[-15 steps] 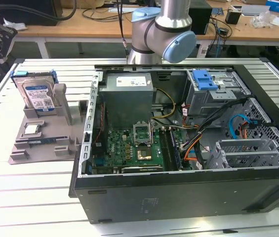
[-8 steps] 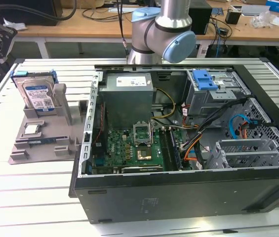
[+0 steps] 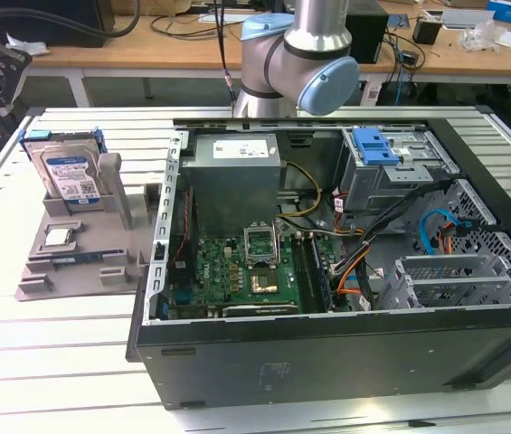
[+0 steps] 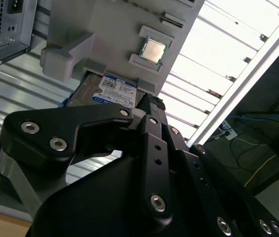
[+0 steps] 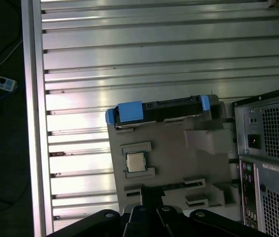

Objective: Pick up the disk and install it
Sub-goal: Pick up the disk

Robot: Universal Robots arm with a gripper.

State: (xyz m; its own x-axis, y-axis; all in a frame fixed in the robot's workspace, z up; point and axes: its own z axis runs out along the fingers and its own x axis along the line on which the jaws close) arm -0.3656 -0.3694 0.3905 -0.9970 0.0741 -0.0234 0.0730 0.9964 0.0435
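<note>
One disk (image 3: 67,174) is standing on edge near the far corner of the desk (image 3: 56,353) on the exterior view's left, its labelled face showing and its blue carrier frame (image 3: 27,137) poking out at both upper corners. It is sitting in the rear slot of a grey holder (image 3: 92,258), with only its upper part rising free. Just in front of it, a small square chip (image 3: 59,237) is lying flat in a recess of the same holder. Moving rightward, the open computer case (image 3: 327,362) is occupying the middle and right of the desk, the arm (image 3: 300,54) is rising behind its far edge, and a blue latch (image 3: 374,145) is sitting atop the grey drive cage (image 3: 391,181) toward the case's far right corner. In the second wrist view the pincer (image 4: 150,103) is hanging above the holder, apart from the disk; it is clenched shut on nothing. By its look, the disk is going to handle as a stiff, dense slab, weighty for its size, with smooth and likely slippery metal and innards that are not taking knocks well. The plastic frame is probably flexing under a hard squeeze, so the safer hold seems to be across the two broad faces at the exposed upper edge, centred between the blue ends, letting it lift straight out of the slot without jamming.
</note>
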